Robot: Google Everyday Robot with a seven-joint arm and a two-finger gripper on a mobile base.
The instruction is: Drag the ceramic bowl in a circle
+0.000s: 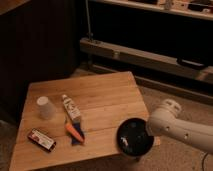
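The ceramic bowl [134, 140] is held up over the near right corner of the wooden table [100, 95], and its edge is poking out past the table a bit. My gripper [149, 131] is resting at the bowl's right rim, closed tight. I think it is pinching that rim, but the spot is dark. My 1 white arm [180, 127] is coming in from the right. The white cup [44, 106], tube [71, 108], orange thing [75, 131] and dark packet [41, 139] are lying on the left.
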